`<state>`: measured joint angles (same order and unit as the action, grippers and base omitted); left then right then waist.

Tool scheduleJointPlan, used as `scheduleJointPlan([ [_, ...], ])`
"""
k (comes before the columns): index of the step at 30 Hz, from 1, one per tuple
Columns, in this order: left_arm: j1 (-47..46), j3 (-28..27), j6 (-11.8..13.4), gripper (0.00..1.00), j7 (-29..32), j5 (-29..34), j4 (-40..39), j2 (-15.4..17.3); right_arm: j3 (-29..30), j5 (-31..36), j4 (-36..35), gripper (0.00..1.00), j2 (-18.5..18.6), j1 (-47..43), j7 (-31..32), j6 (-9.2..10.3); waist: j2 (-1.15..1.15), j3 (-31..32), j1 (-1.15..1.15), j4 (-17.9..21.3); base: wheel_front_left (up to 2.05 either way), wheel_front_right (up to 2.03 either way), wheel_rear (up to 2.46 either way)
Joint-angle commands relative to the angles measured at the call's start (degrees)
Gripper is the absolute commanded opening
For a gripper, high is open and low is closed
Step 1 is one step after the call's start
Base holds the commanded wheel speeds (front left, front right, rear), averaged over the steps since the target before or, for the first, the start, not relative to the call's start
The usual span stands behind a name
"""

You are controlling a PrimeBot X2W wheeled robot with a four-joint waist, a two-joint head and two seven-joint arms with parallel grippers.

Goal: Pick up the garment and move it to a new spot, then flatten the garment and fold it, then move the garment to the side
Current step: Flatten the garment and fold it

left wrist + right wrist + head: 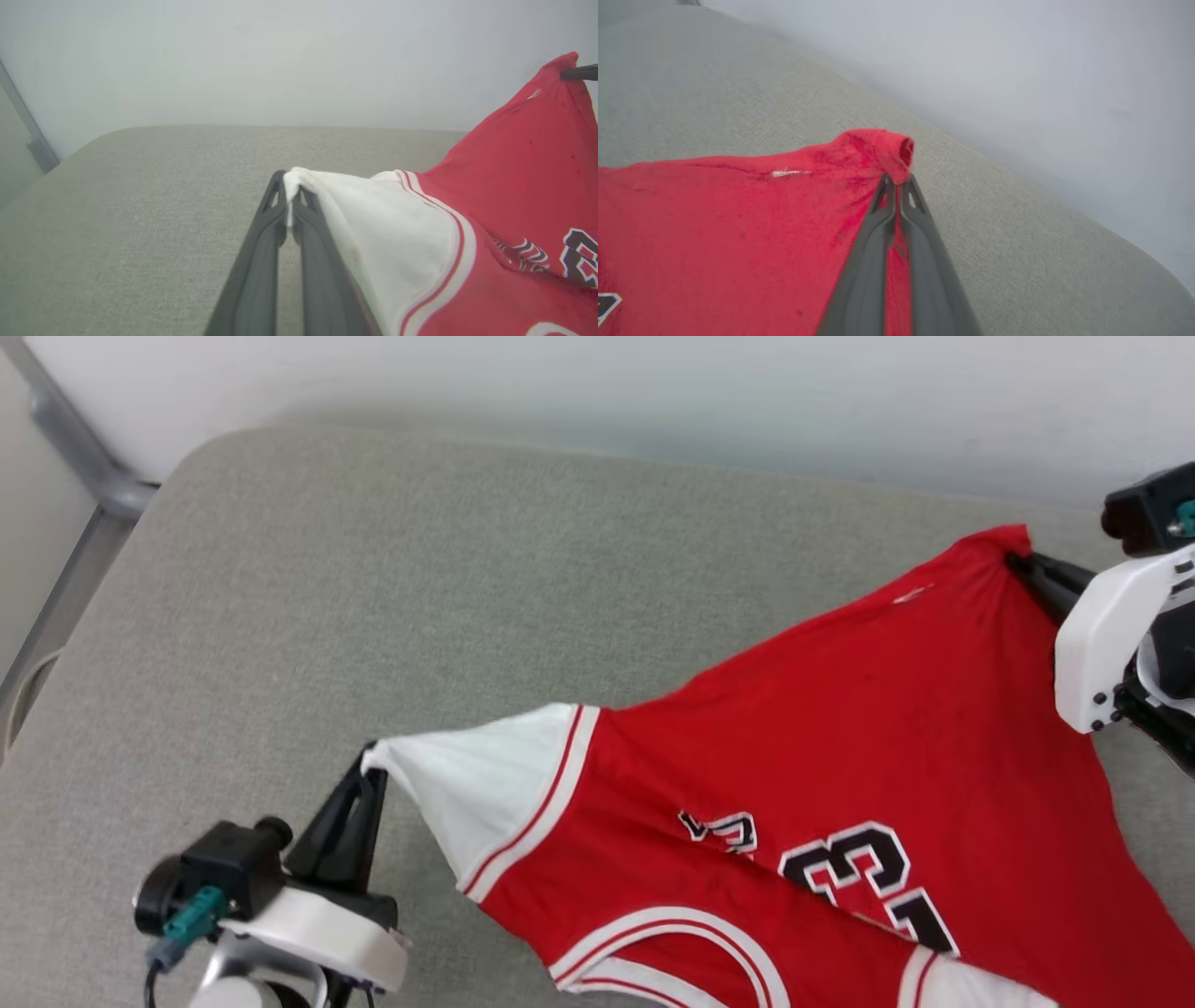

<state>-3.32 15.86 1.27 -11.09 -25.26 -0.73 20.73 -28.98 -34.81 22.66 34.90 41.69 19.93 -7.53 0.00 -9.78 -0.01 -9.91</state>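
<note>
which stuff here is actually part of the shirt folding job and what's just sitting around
In the job:
- jersey
- left gripper, shut on its white sleeve tip
- right gripper, shut on a red corner

Just around:
- grey pad under the jersey
- metal rail
- wall

White wrist shells [317, 933], dark tool fingers [344, 831], teal plug [193, 915].
</note>
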Motion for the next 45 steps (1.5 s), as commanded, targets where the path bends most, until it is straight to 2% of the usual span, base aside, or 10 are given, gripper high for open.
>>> scheduleJointPlan([
  [1, -1.49, -0.42, 0.21, 0.0, 0.2, 0.35, -1.01, 0.46, 0.85, 0.12, -0.47, 0.0, -0.25, -0.84, -1.01, 0.1, 0.0, 1.93, 0.01, 1.69, 0.0, 0.0, 0.0],
  [7, -7.58, -1.76, -0.05, 0.0, 2.37, 0.6, -6.16, 2.45, 7.03, 1.57, -4.17, 0.0, -1.13, -2.64, -4.48, 0.09, 0.0, 3.86, 0.01, 3.54, 0.0, 0.0, 0.0],
  [16, -24.93, -2.91, -1.79, 0.0, 5.9, 1.06, -9.81, 3.79, 17.03, 6.16, -12.56, 0.0, -5.2, -0.03, -4.48, 0.09, 0.0, 2.14, 0.01, 5.64, 0.0, 0.0, 0.0],
  [23, -39.67, -3.66, -3.75, 0.0, 8.25, 0.87, -8.66, 4.52, 22.47, 9.78, -17.36, 0.0, -8.2, 5.95, -2.04, 0.09, 0.0, -3.29, 0.01, 6.14, 0.0, 0.0, 0.0],
  [28, -52.89, -3.95, -5.29, 0.0, 9.22, 0.33, -5.0, 4.33, 24.75, 12.48, -18.37, 0.0, -9.78, 14.98, -0.06, 0.09, 0.0, -9.62, 0.01, 5.89, 0.0, 0.0, 0.0],
  [36, -77.04, -2.67, -7.66, 0.0, 7.7, 1.11, 5.85, 5.01, 25.55, 18.41, -12.73, 0.0, -12.28, 35.13, 0.3, 0.09, 0.0, -20.16, 0.01, 5.78, 0.0, 0.0, 0.0],
  [43, -94.97, -0.83, -8.4, 0.0, 5.15, 1.68, 16.81, 5.29, 25.43, 22.81, -2.5, 0.0, -13.81, 52.98, -3.53, 0.09, 0.0, -26.06, 0.01, 5.6, 0.0, 0.0, 0.0],
  [44, -100.34, -0.17, -8.54, 0.0, 3.69, 1.52, 20.28, 5.01, 25.53, 24.04, 1.86, 0.0, -14.7, 58.08, -6.07, 0.09, 0.0, -27.59, 0.01, 5.63, 0.0, 0.0, 0.0],
  [45, -101.68, 0.12, -8.58, 0.0, 3.09, 1.43, 21.2, 4.82, 25.29, 24.34, 3.15, 0.0, -14.86, 59.39, -6.75, 0.09, 0.0, -28.04, 0.01, 5.6, 0.0, 0.0, 0.0],
])
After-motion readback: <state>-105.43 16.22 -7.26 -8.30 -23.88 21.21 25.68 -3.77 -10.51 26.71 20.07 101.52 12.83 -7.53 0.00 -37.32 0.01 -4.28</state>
